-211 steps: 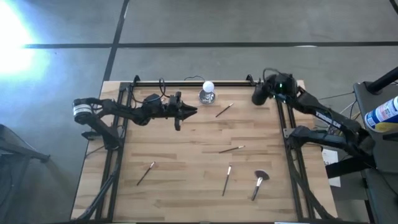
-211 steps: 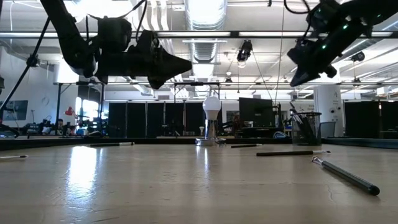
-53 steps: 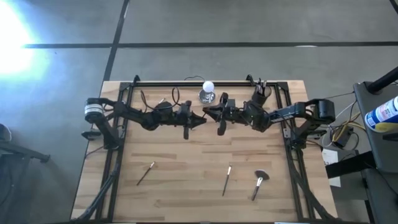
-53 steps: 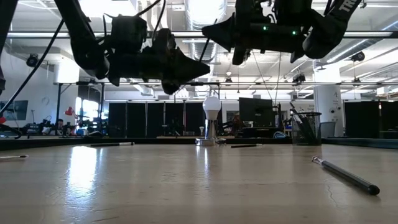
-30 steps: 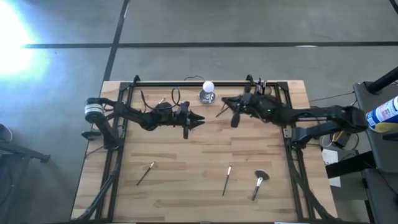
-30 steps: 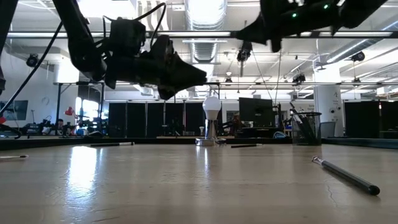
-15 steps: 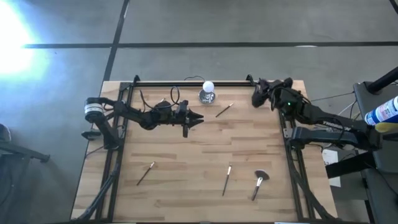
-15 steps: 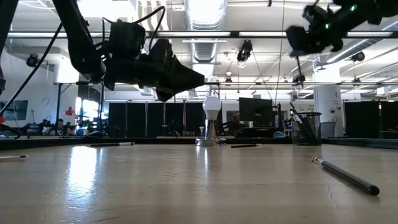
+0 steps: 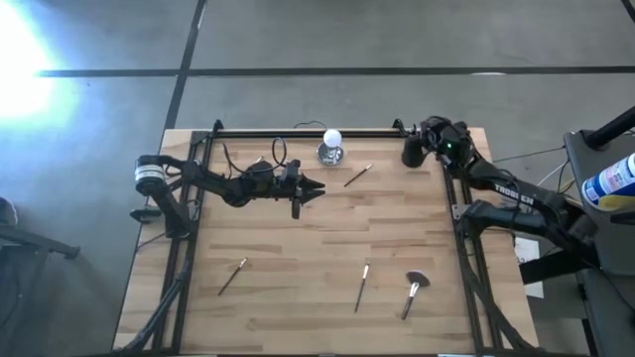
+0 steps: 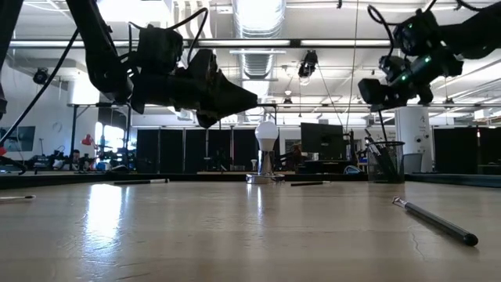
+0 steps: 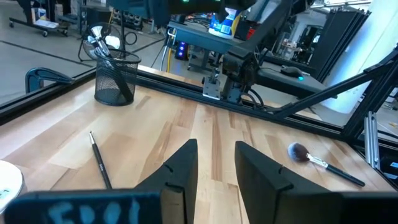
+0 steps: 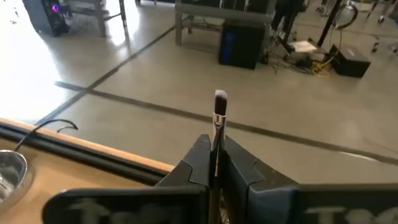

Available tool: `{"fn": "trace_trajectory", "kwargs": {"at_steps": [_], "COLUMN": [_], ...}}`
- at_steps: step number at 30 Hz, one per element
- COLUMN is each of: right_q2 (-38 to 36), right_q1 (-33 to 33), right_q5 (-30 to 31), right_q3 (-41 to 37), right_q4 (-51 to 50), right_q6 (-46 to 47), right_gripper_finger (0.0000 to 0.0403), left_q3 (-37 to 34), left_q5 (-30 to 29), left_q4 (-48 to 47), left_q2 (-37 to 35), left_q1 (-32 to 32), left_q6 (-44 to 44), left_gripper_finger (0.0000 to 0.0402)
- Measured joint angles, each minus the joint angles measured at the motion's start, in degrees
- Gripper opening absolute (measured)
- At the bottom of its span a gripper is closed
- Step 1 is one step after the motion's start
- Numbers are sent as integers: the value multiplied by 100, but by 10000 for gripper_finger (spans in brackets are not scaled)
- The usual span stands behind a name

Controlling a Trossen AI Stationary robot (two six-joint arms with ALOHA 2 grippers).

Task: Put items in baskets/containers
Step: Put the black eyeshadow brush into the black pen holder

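Observation:
My right gripper (image 9: 409,153) hangs over the table's far right corner, above the black mesh cup (image 10: 385,162), and is shut on a slim brush (image 12: 219,115). Several brushes stand in that cup (image 11: 117,78). My left gripper (image 9: 314,186) hovers open above the table's far middle, touching nothing. Loose brushes lie flat on the wood: one near the far edge (image 9: 357,176), one near left (image 9: 232,277), one near middle (image 9: 363,288) and a fan-headed one (image 9: 414,293). My right gripper pinches the slim brush between its two fingers, which lie along it. The silver ferrule (image 12: 218,124) and dark head (image 12: 220,99) stick out past the fingertips; the handle is hidden between the fingers. The brush is lifted clear of the table and points past the far edge.
A shiny silver object topped with a white ball (image 9: 330,149) stands at the far middle edge. Black rails (image 9: 298,130) frame the table's far edge and sides. Bare wood (image 9: 298,248) spreads across the middle.
My right gripper, holding the brush, has swung from the table's far middle toward the far right corner, turned about from pointing left, and come down a little over the cup. My left gripper has kept almost still.

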Motion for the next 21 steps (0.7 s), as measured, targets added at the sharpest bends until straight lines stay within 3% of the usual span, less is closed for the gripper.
{"fn": "trace_trajectory", "kwargs": {"at_steps": [13, 21], "right_q2": [1123, 1317], "right_q1": [-125, -120], "right_q5": [-23, -21], "right_q3": [-60, -10], "right_q4": [348, 319], "right_q6": [489, 752], "right_gripper_finger": [17, 82], "left_q3": [0, 2], "left_q5": [0, 0], "left_q4": [0, 0], "left_q2": [-2, -2], "left_q1": [0, 0], "left_q6": [20, 17], "left_gripper_finger": [99, 99]}}
